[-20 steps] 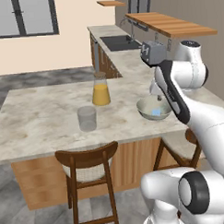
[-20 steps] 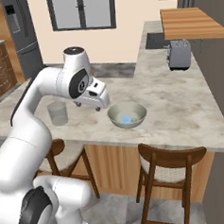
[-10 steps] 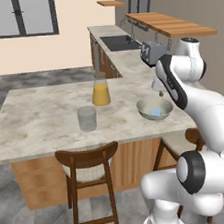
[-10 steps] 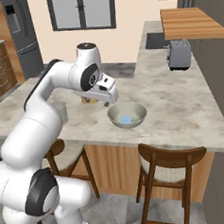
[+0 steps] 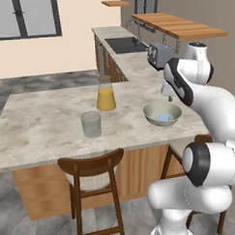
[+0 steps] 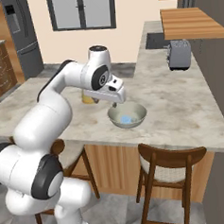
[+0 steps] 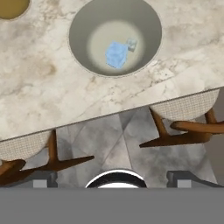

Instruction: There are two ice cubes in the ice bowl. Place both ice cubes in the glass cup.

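The ice bowl [image 7: 83, 26] lies on the marble counter, straight below the hand camera. In it a pale-blue ice cube [image 7: 117, 54] lies beside a smaller, paler ice cube [image 7: 131, 43]. My gripper [image 7: 110, 181] hangs above the bowl's near side, open, its fingers wide apart with nothing between them. From the base, the gripper [image 5: 170, 97] [image 6: 114, 104] hovers just over the ice bowl's [image 5: 149, 110] [image 6: 112, 115] rim, and blue ice [image 5: 164, 118] [image 6: 127, 118] shows inside. The glass cup [image 5: 91, 124] stands to the bowl's left, apart from it.
An orange-juice carafe [image 5: 106, 93] [image 7: 12, 6] stands behind the cup. A toaster [image 5: 158, 54] [image 6: 178, 54] and a sink [image 5: 123, 44] lie further back. Two wooden stools [image 5: 93, 174] [image 6: 170, 163] stand under the counter's front edge.
The arm has swung toward the bowl and the hand has dropped a little, so the gripper now hangs over the bowl's rim. Bowl, cup and carafe have stayed put.
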Tool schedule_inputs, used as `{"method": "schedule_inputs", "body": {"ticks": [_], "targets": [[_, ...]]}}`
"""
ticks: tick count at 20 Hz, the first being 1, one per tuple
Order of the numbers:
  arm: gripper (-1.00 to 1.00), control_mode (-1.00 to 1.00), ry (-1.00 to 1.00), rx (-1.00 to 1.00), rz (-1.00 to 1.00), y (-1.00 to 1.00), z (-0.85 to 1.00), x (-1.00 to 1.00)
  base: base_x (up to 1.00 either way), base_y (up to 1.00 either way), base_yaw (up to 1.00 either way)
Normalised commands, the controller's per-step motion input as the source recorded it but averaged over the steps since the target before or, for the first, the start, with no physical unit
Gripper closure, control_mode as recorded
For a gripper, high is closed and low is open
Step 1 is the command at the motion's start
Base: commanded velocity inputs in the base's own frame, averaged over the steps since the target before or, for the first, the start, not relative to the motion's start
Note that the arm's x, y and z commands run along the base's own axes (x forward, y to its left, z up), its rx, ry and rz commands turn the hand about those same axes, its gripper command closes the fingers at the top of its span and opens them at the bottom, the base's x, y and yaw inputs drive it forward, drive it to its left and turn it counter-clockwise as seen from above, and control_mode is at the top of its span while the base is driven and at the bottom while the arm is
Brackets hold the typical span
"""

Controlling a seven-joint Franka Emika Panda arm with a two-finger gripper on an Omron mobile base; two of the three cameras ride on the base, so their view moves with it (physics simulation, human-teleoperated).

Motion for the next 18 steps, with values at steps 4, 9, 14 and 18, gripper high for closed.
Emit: {"method": "schedule_inputs", "body": {"ticks": [4, 9, 14, 18], "targets": [[-1.00, -1.00, 0.00, 0.00, 0.00, -0.16, -0.18, 0.36, 0.00, 0.00, 0.00], [-1.00, -1.00, 0.00, 0.00, -0.06, -0.22, -0.41, 0.43, 0.00, 0.00, 0.00], [-1.00, -1.00, 0.00, 0.03, -0.19, -0.11, -0.36, 0.39, 0.00, 0.00, 0.00], [-1.00, -1.00, 0.00, 0.02, -0.22, 0.00, -0.34, 0.39, 0.00, 0.00, 0.00]]}}
